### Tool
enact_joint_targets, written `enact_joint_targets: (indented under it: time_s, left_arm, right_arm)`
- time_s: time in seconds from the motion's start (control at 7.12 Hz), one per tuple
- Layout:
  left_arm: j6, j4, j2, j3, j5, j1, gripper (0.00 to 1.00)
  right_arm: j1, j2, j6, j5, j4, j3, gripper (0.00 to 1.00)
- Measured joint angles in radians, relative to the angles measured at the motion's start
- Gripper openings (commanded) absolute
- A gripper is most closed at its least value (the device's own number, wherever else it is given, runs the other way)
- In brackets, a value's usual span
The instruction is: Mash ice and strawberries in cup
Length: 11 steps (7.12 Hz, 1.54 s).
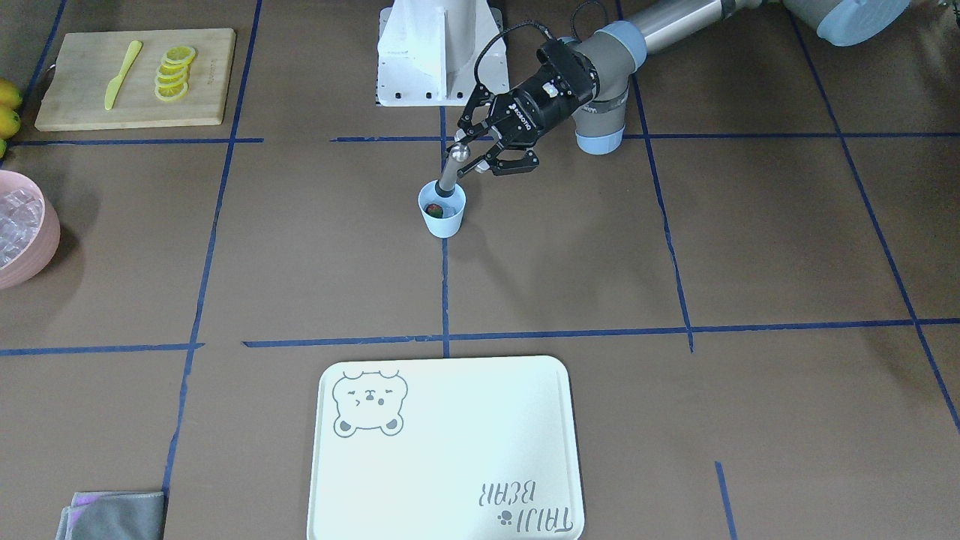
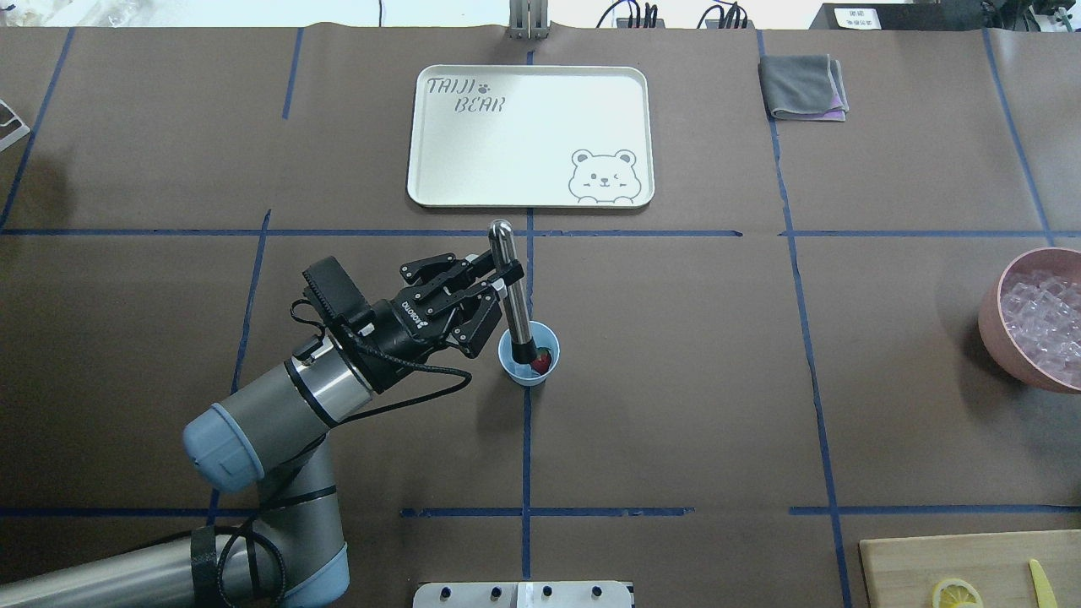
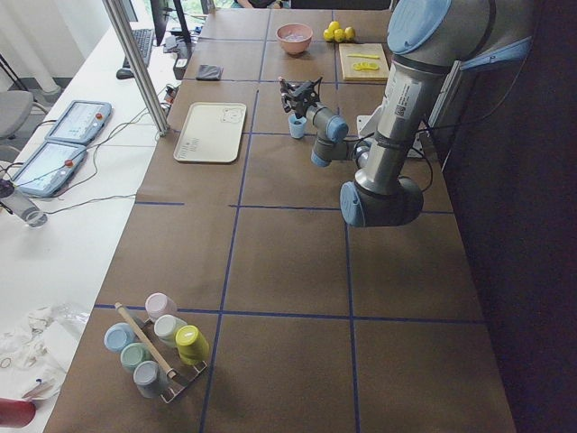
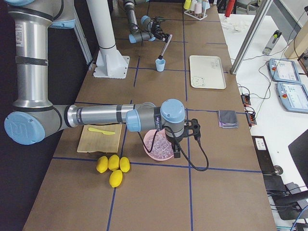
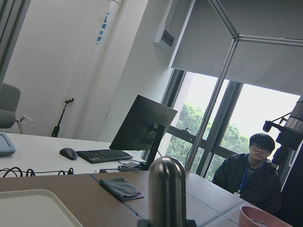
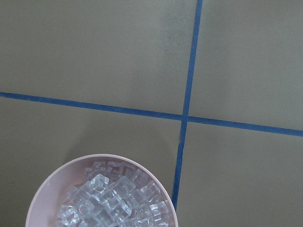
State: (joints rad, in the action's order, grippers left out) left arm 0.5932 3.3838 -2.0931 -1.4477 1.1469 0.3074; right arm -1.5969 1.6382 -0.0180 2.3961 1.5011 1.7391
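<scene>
The light-blue cup (image 2: 517,369) stands mid-table with a red strawberry (image 2: 541,361) inside; whether it holds ice I cannot tell. A steel muddler (image 2: 510,291) leans in the cup with its tip just inside the rim. My left gripper (image 2: 498,285) is shut on the muddler's shaft, just above the cup's left side; from across the table the same gripper (image 1: 471,156) hangs over the cup (image 1: 444,219). Ice (image 6: 118,198) fills a pink bowl (image 2: 992,317) at the right edge. My right gripper (image 4: 176,147) hovers above that bowl; it is open.
A white bear tray (image 2: 439,135) lies beyond the cup, a grey cloth (image 2: 802,84) to its right. A cutting board (image 1: 75,82) carries lemon slices (image 1: 174,73) and a yellow knife (image 1: 122,73). Whole lemons (image 4: 113,166) lie near the bowl. A person (image 5: 251,177) sits past the table's end.
</scene>
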Motion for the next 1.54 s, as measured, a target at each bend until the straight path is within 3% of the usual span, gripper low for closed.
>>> enact_joint_targets:
  time_s: [1.54]
  left_arm:
    - [0.000,-0.045,-0.024,0.011,0.000,0.004,0.00]
  right_arm:
    - [0.000,0.000,0.000,0.000,0.001,-0.004,0.99]
